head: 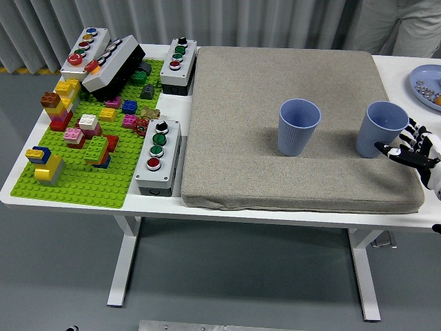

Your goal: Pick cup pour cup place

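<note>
The right hand [415, 150] reaches in from the right edge, over the mat's [275, 83] right side. Just left of it, touching or nearly touching its fingertips, stands a cup [380, 129]; further left on the same mat stands a second cup [298, 127]. Behind the hand, at the table's [96, 204] far right corner, lies a plate [425, 77] (partly cut off). Far to the hand's left, beyond the mat, sit a button box [158, 156], a baseplate [76, 176] with bricks, and more button boxes behind.
</note>
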Controlling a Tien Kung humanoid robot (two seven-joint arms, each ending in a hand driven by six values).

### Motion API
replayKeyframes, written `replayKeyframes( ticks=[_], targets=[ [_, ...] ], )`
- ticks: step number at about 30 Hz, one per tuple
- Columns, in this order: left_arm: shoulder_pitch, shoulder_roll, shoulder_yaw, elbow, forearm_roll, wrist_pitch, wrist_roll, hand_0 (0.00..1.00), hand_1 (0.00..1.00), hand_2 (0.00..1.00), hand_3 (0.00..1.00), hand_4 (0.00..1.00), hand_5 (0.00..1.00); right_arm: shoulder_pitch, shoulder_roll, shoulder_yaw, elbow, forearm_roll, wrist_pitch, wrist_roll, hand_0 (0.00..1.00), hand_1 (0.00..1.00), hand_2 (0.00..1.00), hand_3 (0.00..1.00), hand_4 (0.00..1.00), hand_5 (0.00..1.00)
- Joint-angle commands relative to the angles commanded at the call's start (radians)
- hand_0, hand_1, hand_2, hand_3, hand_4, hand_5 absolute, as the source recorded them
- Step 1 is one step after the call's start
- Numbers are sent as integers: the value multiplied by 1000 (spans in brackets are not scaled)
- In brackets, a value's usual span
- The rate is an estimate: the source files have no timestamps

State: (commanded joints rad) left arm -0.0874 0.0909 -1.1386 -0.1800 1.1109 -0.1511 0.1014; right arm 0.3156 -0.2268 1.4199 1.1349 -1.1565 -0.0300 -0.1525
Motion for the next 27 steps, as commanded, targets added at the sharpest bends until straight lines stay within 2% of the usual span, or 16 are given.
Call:
replayKeyframes(
  ticks=[27],
  targets=[
    [-15, 1, 14, 0, -4, -1, -3, 823, 787, 858, 776, 593, 998, 51, 8, -35, -65, 39, 2, 27, 979, 976, 998, 998, 877, 369]
  ],
)
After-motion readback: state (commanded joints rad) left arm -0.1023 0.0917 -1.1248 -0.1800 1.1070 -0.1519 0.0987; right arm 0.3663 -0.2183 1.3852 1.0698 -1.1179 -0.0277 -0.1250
